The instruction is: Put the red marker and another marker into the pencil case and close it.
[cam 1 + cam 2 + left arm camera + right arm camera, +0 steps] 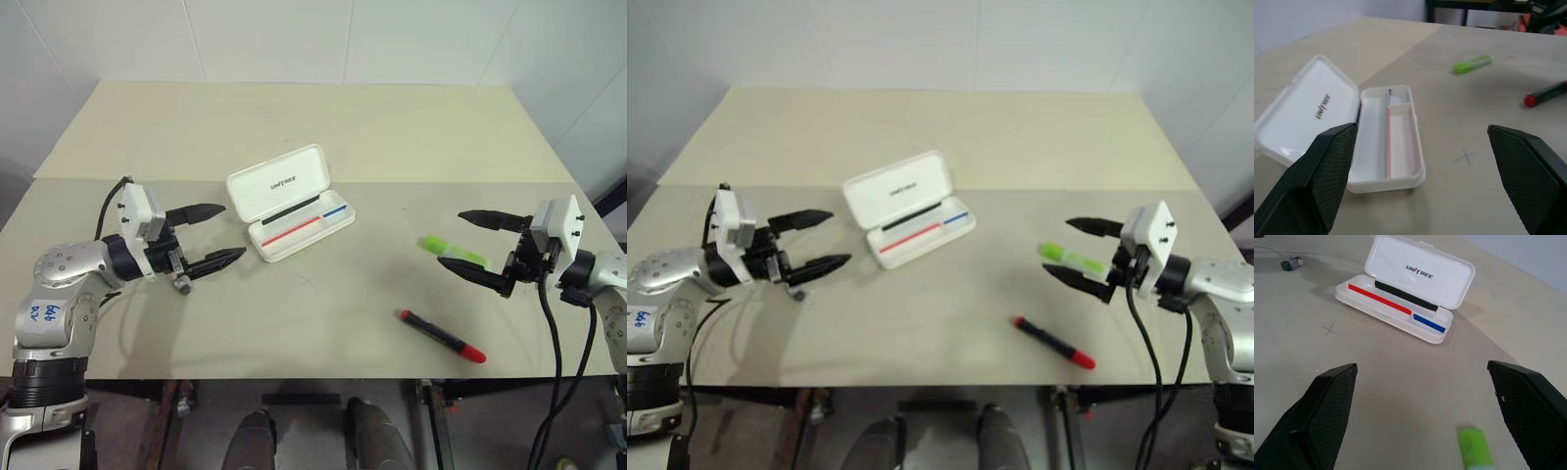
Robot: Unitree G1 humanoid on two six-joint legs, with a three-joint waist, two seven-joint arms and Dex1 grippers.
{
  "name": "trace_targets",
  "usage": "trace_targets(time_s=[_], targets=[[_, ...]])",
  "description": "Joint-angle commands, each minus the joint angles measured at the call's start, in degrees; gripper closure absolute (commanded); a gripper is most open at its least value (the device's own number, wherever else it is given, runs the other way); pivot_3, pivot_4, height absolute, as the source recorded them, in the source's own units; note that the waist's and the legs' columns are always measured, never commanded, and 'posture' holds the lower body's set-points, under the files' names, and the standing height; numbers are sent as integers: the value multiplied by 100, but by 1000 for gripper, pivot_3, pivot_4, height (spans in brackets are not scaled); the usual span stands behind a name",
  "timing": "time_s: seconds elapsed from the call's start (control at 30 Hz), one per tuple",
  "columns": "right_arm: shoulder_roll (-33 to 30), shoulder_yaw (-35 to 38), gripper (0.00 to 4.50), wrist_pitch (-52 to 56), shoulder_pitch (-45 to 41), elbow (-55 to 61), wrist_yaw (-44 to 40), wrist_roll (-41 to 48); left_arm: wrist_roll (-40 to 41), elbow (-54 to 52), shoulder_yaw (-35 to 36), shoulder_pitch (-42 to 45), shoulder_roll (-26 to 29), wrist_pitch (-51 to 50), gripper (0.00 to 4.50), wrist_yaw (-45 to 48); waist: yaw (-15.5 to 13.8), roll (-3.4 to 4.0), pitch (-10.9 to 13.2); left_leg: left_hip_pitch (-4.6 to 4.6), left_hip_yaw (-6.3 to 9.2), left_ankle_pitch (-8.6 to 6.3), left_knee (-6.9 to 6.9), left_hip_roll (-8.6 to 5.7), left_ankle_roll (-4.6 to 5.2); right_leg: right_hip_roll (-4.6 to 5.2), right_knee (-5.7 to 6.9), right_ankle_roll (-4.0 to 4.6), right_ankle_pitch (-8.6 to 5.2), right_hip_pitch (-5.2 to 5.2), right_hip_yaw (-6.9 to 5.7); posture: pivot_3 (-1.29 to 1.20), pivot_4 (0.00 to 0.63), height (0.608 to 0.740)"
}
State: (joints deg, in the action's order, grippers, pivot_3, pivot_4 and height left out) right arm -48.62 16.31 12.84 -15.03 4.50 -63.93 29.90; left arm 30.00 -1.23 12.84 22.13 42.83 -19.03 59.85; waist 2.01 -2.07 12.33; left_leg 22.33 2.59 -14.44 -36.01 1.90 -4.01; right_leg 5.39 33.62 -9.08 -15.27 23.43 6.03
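Observation:
The white pencil case (pixel 290 204) lies open mid-table, lid (pixel 277 181) tilted back, with red and blue lines inside its tray (pixel 1396 316). To its right lies the lime-green marker (pixel 454 251), and nearer the front edge the black red marker (pixel 442 336) with its red cap. My left gripper (pixel 217 237) hovers open to the left of the case, pointing at it, nothing between its fingers. My right gripper (pixel 470 242) hovers open just right of the green marker, which lies below the gap of its fingers (pixel 1476 447). The green marker (pixel 1473 64) and red marker (pixel 1546 94) lie beyond the case in the left wrist view.
A small grey object (pixel 181 285) lies on the table below my left gripper. A faint cross mark (pixel 306 282) sits in front of the case. The beige table (pixel 323 127) reaches far back to a white wall; its front edge (pixel 313 377) is close.

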Motion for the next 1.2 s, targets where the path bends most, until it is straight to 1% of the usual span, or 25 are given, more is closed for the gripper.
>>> trace_targets(time_s=[0.03, 0.33, 0.4, 0.43, 0.6, 0.7, 0.8, 0.9, 0.97, 1.2], targets=[[-98, 228, 0, 7, 4, 226, 7, 138, -89, 160, 22, 183, 122, 185, 41, 123, 13, 0, 0, 0, 0, 0, 0, 0, 0, 0, 0, 3, -1, 0, 0, 0, 150, 740], [5, 168, 0, 32, 43, 394, 182, 153, -397, 288, -265, 247, 26, 424, 41, 123, 8, 0, 0, 0, 0, 0, 2, 0, 0, 0, 1, -5, 3, 0, 0, 0, 150, 740], [64, 100, 0, 32, -7, 429, 228, 151, -671, 490, -404, 353, 26, 673, 452, 80, -3, 0, 0, 0, 0, 0, 0, 0, 0, 0, 1, -5, 3, 0, 0, 0, 150, 740], [107, 70, 0, -2, -13, 439, 236, 146, -678, 546, -492, 447, -3, 665, 688, 145, -5, 0, 0, 0, 0, 0, -1, 0, 0, 0, 1, -5, 2, 0, 0, 0, 150, 740], [341, -77, 0, -74, 19, 593, 372, 58, -844, 808, -752, 698, -86, 700, 2316, 165, -14, 0, 0, 0, 0, 1, -2, 0, 0, 0, 2, -7, 4, -1, 0, 0, 150, 740], [429, -154, 0, 44, 40, 848, 505, 86, -869, 841, -812, 804, -151, 629, 2316, 141, -4, 0, 0, 0, 0, 1, 0, 0, 0, -1, 7, -14, 7, 1, 0, 0, 150, 740], [455, -251, 0, 146, 67, 1098, 531, 170, -973, 891, -1023, 941, -286, 557, 2316, 119, -22, 0, 0, 0, 0, 1, 0, 0, 0, -1, 12, -42, 21, 3, 0, 0, 150, 740], [444, -334, 0, 205, 128, 1338, 386, 296, -1264, 956, -1434, 1237, -609, 387, 2316, -108, -50, 0, 0, 0, 1, 1, -4, -1, 0, -1, 11, -56, 28, 0, 0, 0, 150, 740], [477, -413, 0, 257, 114, 1480, 432, 320, -1348, 1046, -1548, 1337, -724, 332, 2316, -138, -40, 0, 0, 2, 3, 1, -9, -2, 0, 0, 9, -55, 28, -2, 0, 0, 150, 740], [656, -477, 0, 323, 10, 1861, 800, 333, -1602, 1396, -1795, 1498, -821, 231, 2316, -105, -1, 0, 0, -2, 3, 1, 2, 0, 0, -4, 17, -64, 31, 6, 0, 0, 150, 740]])
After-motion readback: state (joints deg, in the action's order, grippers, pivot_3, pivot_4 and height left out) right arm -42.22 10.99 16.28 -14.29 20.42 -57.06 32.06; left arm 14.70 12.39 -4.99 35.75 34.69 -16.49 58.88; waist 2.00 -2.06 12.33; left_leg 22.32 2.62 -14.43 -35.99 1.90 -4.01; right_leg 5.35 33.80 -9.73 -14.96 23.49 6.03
